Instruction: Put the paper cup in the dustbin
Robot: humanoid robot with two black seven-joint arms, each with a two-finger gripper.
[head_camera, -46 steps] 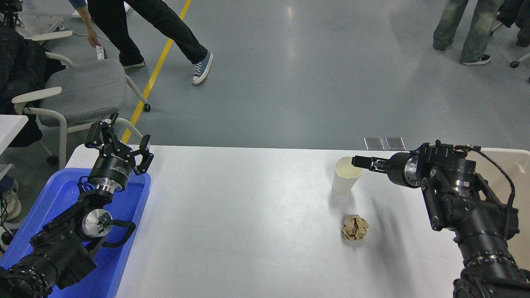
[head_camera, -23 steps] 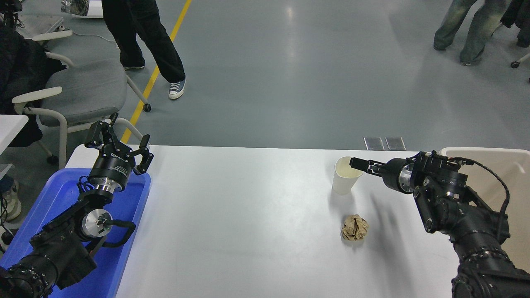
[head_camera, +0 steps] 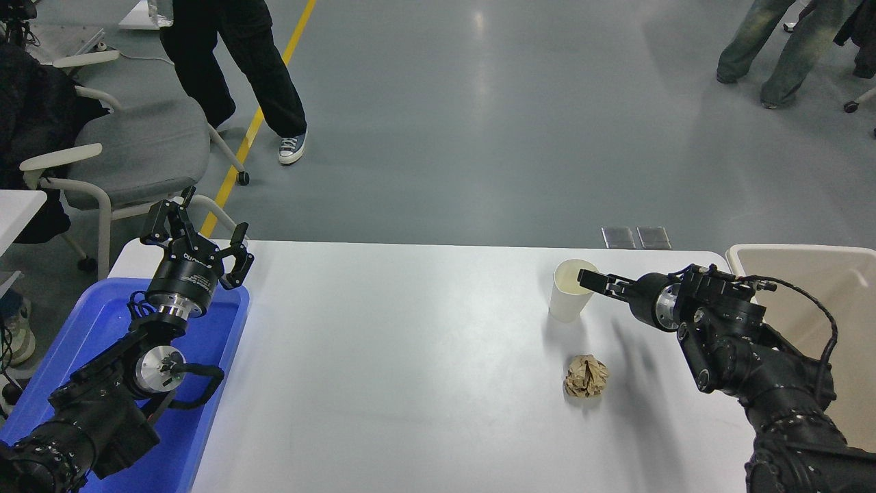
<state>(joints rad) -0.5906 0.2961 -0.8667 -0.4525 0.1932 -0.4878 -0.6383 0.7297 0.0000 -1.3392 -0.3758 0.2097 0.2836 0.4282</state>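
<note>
paper cup (head_camera: 569, 293): white outside, cream inside, at the right tool (head_camera: 587, 279) tip. right tool black, silver wrist ring. paper ball (head_camera: 586, 376) brown, crumpled, nearside of that tool. dustbin (head_camera: 814, 274) beige, behind the tool's arm. surface (head_camera: 410, 370) plain white. left tool (head_camera: 195, 236) black, over blue tray (head_camera: 102, 322).

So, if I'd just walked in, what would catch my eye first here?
Probably the right claw reaching in from the right, its tip at the rim of a white paper cup standing on the white table. Just nearer lies a crumpled brown paper ball, and at the right edge waits the beige dustbin.
</note>
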